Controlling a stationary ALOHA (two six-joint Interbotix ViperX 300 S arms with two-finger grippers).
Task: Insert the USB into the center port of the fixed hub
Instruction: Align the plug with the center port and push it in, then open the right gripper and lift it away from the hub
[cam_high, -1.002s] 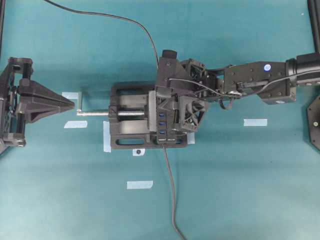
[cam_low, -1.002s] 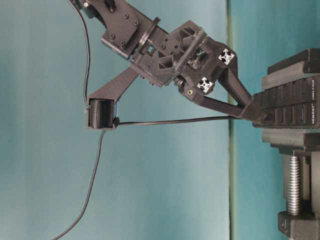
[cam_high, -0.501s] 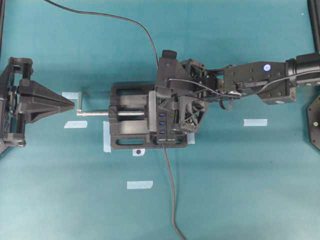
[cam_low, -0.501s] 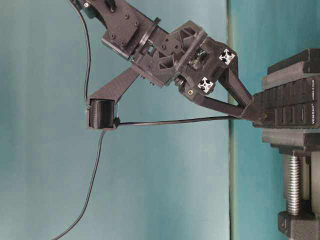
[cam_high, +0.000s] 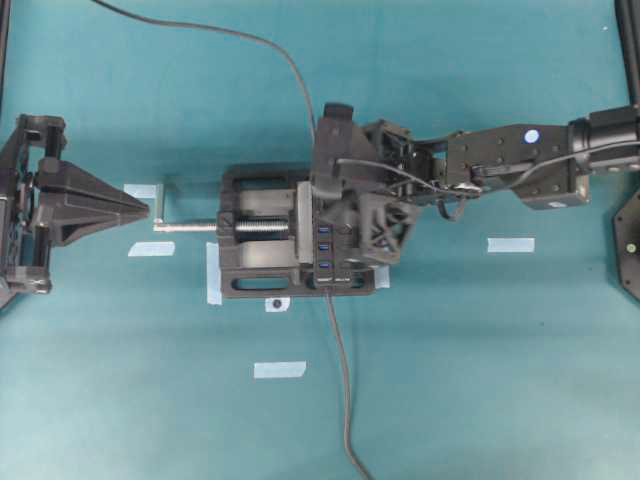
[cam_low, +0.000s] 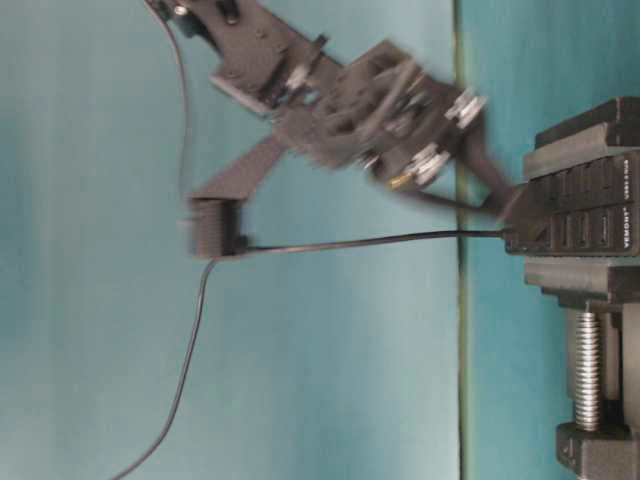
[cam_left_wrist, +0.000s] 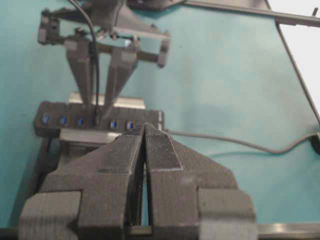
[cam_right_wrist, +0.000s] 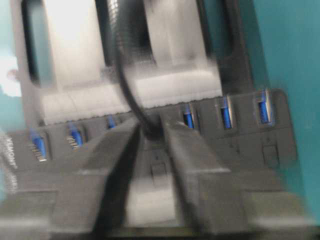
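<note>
Straddling the USB (cam_right_wrist: 149, 131), your right fingers (cam_right_wrist: 192, 150) stand parted, one each side, gripping nothing. The plug sits upright in the center port (cam_left_wrist: 96, 121) of the hub (cam_left_wrist: 55, 111), cable running straight up between them. Left fingers (cam_left_wrist: 162, 150), pressed together and empty, hang well apart.

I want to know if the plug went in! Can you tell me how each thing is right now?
USB: seated in the hub's middle socket, cable trailing away.
Fixed hub: clamped in the vise, other blue ports empty.
Vise: closed on the hub, screw handle sticking out.
Right gripper: fingers spread either side of the plug, blurred, letting go.
Left gripper: shut, holding nothing, parked away from the hub.
</note>
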